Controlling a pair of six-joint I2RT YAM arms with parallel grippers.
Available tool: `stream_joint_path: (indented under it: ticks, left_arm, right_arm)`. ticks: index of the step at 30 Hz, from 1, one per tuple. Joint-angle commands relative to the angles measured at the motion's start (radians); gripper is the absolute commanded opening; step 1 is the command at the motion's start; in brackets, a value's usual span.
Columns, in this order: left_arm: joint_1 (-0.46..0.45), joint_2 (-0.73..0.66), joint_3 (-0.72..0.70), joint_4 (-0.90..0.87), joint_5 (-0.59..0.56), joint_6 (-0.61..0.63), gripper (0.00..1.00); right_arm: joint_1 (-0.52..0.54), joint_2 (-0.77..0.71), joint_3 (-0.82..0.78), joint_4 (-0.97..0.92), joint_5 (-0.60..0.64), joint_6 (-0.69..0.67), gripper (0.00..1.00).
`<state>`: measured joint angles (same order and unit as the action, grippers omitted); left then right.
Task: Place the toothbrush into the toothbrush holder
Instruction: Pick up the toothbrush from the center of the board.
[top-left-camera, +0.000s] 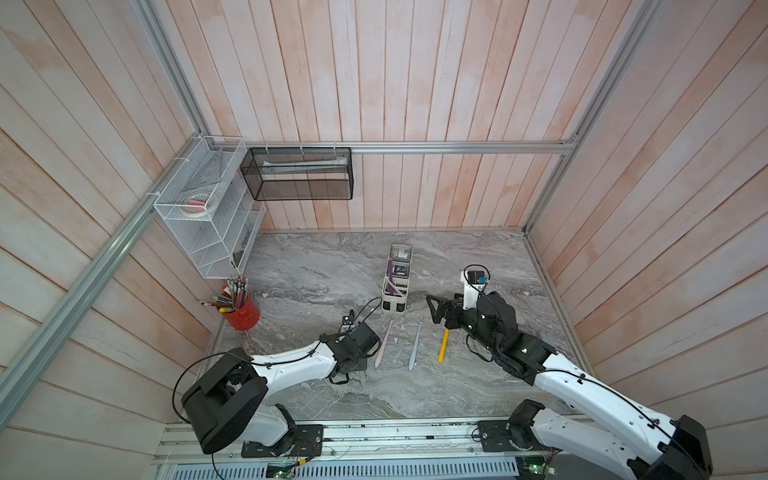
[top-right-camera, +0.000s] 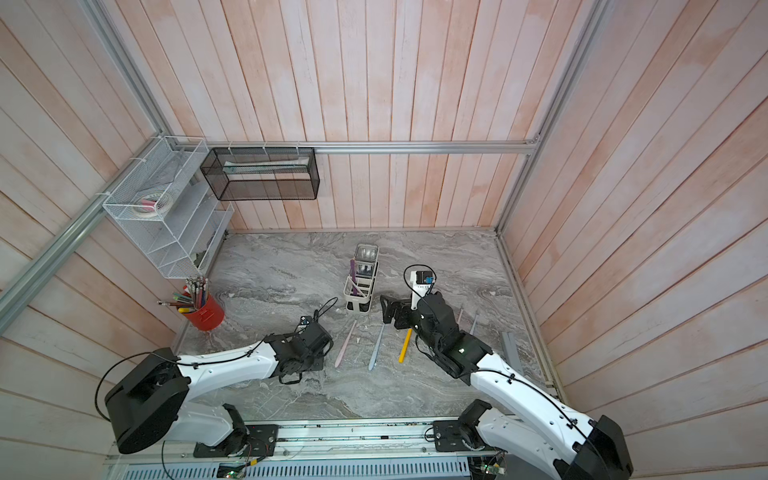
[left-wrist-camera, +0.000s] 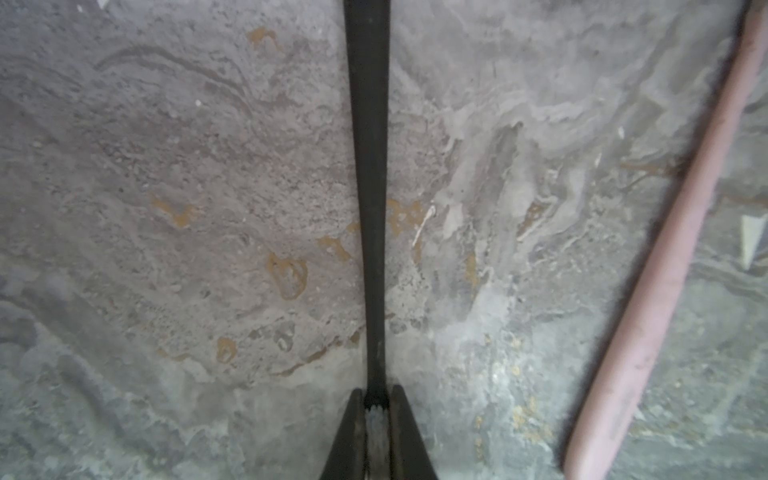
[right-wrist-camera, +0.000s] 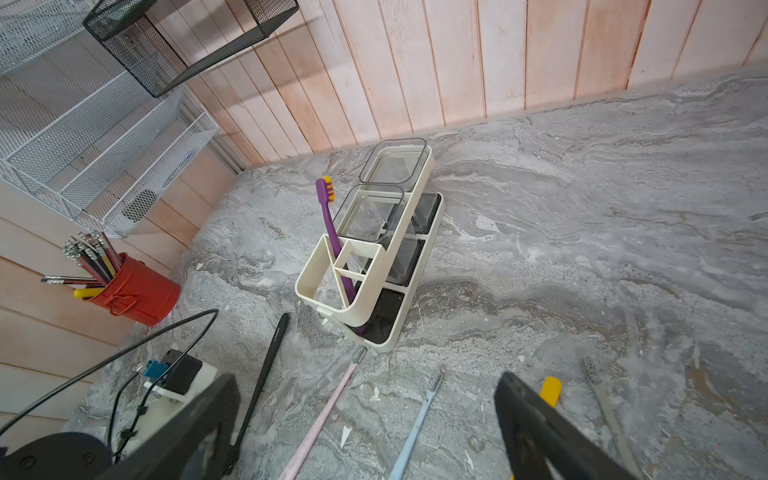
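Observation:
My left gripper (left-wrist-camera: 376, 395) is shut on the bristle end of a black toothbrush (left-wrist-camera: 368, 166), low over the marble. Its handle (right-wrist-camera: 266, 374) points toward the back wall, left of the toothbrush holder (top-left-camera: 397, 278) (top-right-camera: 361, 286) (right-wrist-camera: 320, 257). This cream-white caddy stands mid-table with a purple toothbrush (right-wrist-camera: 330, 224) upright in it. My right gripper (top-left-camera: 434, 309) (right-wrist-camera: 365, 415) is open and holds nothing. It hovers just right of the holder. On the table lie pink (top-left-camera: 383, 345) (left-wrist-camera: 665, 270), blue (top-left-camera: 414, 347) (right-wrist-camera: 419, 419) and yellow (top-left-camera: 444, 346) toothbrushes.
A grey toothbrush (right-wrist-camera: 602, 407) lies right of the yellow one. A red pen cup (top-left-camera: 243, 311) stands at the left wall under a white wire rack (top-left-camera: 208, 216). A black mesh basket (top-left-camera: 299, 172) hangs on the back wall. Wooden walls close in three sides.

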<state>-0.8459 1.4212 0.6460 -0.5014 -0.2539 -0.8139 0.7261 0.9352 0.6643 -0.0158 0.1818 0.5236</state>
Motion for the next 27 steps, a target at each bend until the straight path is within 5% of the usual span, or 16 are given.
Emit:
stream_joint_path:
  ticks: [1, 7, 27]
  left_arm:
    - [-0.01, 0.037, -0.054, -0.097, 0.086, -0.014, 0.07]
    - [-0.015, -0.013, -0.033, -0.122, 0.066, -0.014, 0.0]
    - [-0.177, -0.356, -0.006, -0.169, -0.049, -0.03, 0.0]
  right_arm:
    - [0.007, 0.002, -0.008, -0.004, -0.005, 0.007, 0.98]
    - [0.012, 0.011, -0.013, 0.002, -0.03, 0.016, 0.98]
    - [0.016, 0.176, -0.04, 0.175, -0.307, 0.131, 0.98]
